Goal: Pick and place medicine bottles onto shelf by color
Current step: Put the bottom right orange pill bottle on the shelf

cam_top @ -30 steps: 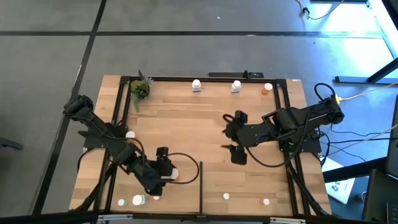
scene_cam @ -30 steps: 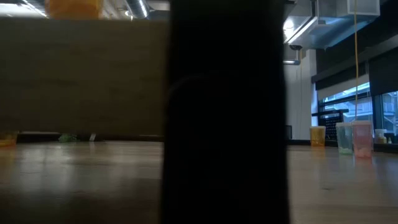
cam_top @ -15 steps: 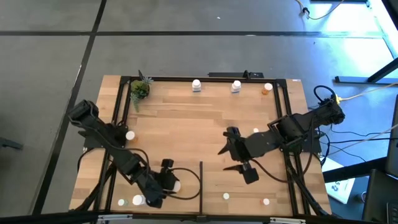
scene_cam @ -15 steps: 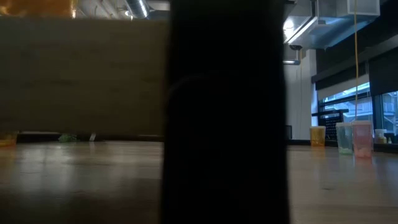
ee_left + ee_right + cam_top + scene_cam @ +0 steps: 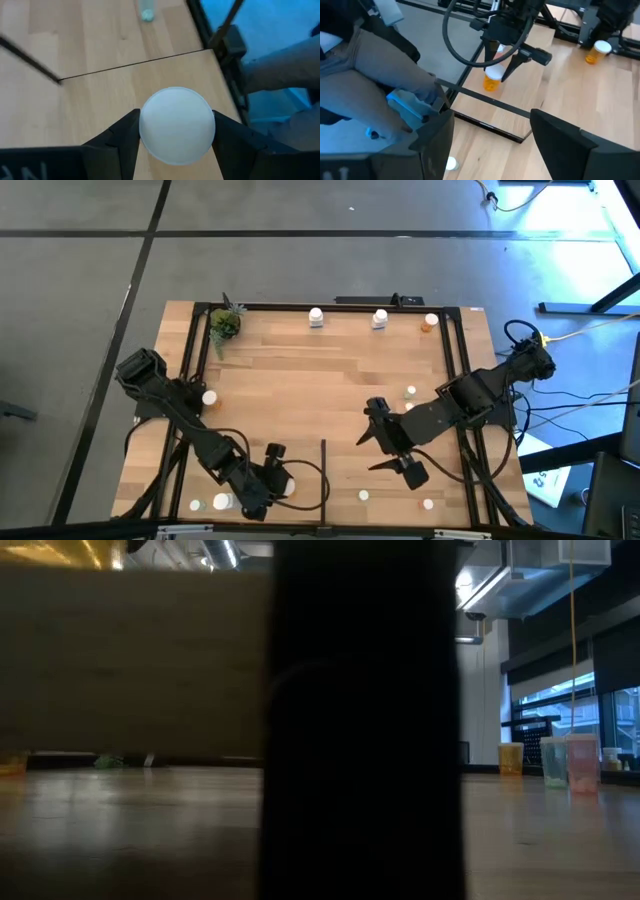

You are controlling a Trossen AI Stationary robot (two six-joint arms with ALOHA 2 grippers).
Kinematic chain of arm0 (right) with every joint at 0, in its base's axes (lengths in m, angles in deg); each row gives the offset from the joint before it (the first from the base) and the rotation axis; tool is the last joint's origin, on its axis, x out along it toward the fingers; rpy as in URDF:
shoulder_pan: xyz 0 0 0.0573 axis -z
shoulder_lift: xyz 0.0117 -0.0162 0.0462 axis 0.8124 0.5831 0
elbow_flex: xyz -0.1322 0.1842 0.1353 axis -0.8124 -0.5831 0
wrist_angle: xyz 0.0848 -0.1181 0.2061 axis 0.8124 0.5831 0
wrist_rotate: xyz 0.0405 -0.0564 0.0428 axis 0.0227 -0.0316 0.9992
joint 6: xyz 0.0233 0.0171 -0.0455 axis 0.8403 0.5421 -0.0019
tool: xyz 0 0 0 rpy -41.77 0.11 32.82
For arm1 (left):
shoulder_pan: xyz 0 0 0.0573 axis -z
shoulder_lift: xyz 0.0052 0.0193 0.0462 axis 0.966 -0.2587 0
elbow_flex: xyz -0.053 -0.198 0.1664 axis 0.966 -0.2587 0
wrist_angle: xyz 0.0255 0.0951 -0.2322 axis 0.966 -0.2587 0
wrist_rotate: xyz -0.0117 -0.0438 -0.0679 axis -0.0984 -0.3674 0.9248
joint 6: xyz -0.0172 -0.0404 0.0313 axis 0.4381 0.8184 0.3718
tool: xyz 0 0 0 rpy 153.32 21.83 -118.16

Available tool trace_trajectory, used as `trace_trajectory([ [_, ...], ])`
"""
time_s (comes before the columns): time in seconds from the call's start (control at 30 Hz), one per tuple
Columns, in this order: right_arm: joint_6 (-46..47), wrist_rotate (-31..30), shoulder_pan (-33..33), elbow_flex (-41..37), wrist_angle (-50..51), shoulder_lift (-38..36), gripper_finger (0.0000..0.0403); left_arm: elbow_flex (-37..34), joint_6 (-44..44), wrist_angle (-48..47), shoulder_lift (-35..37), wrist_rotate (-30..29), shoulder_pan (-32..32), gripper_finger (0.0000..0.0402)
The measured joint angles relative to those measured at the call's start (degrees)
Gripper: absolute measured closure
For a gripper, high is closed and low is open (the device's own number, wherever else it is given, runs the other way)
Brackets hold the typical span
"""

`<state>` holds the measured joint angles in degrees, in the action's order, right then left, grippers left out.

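A wooden shelf (image 5: 300,390) framed by black bars carries small capped bottles. The left gripper (image 5: 272,478) sits near the front edge, left of the thin black divider (image 5: 323,478), its jaws pinching an orange bottle (image 5: 177,125) by its white cap. The right gripper (image 5: 392,456) hangs right of the divider, jaws spread and holding nothing. Two white bottles (image 5: 316,317) and another orange one (image 5: 430,323) stand along the back edge. A small potted plant (image 5: 225,325) sits in the back left corner.

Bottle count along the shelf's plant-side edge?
3: a white bottle mid-edge, a second white bottle beside it, an orange bottle near the corner opposite the plant. None hidden there.
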<state>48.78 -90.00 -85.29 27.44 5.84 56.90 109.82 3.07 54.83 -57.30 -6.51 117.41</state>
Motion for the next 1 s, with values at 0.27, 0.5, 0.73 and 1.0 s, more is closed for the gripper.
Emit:
trace_trajectory([
  [0.27, -0.81, 0.00, -0.53, 0.00, -0.10, 0.00, 0.0139, 0.00, -0.01, 0.70, -0.82, 0.44, 0.41, 0.0205],
  [0.5, -0.80, -0.03, -0.53, 0.00, -0.09, 0.00, 0.0139, 0.00, -0.01, 0.83, -0.82, 0.42, 0.38, 0.0205],
  [0.73, -0.80, -0.05, -0.53, 0.00, -0.08, 0.00, 0.0139, 0.00, -0.01, 0.61, -0.82, 0.20, 0.38, 0.0205],
  [1.0, -0.75, -0.05, -0.53, 0.00, -0.08, 0.00, 0.0139, 0.00, 0.01, -0.02, -0.82, -0.26, 0.38, 0.0205],
])
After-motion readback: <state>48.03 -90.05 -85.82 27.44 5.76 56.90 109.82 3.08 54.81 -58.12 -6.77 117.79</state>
